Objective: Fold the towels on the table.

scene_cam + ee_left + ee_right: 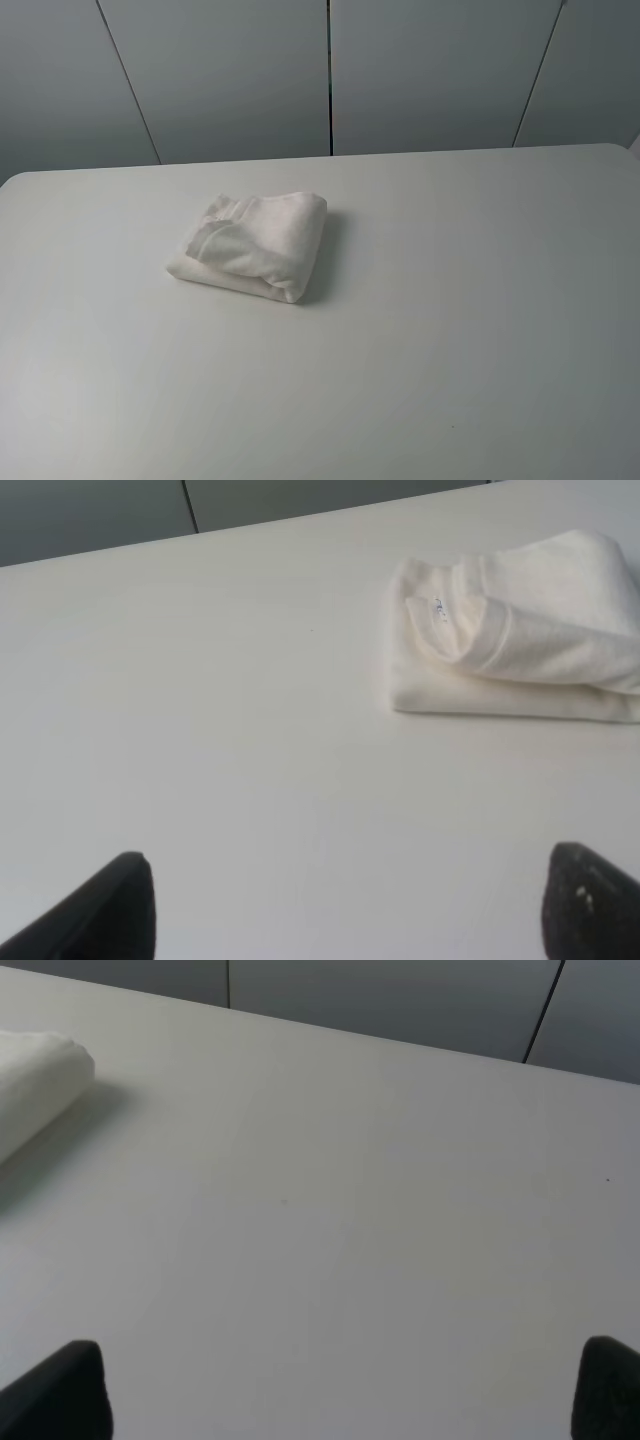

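Note:
The white terry towel (255,245) lies folded into a small thick bundle on the white table (450,300), left of centre toward the far side. It also shows in the left wrist view (520,640), where its small label (438,607) sits on the upper fold. One rolled end of it shows in the right wrist view (35,1085). Neither gripper appears in the exterior high view. My left gripper (345,910) is open and empty, well short of the towel. My right gripper (340,1390) is open and empty over bare table.
Grey wall panels (330,70) stand behind the table's far edge (330,158). The table's rounded far left corner (15,178) is in view.

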Controlling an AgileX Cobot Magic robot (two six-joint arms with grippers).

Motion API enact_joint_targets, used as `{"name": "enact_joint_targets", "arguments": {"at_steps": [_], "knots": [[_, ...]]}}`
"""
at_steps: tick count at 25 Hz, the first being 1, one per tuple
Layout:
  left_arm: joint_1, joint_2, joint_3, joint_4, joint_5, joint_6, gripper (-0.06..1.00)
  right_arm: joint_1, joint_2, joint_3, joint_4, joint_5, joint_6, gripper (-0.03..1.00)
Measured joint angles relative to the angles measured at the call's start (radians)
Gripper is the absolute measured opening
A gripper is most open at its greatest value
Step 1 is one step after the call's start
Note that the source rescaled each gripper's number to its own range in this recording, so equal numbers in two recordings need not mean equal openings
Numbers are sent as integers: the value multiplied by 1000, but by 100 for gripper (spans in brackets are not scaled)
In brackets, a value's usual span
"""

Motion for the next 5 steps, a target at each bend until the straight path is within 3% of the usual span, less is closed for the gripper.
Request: {"name": "enact_joint_targets", "arguments": {"at_steps": [5], "knots": [[0,0,0,0,0,0,100,0,0,0,0,0,0,100]]}}
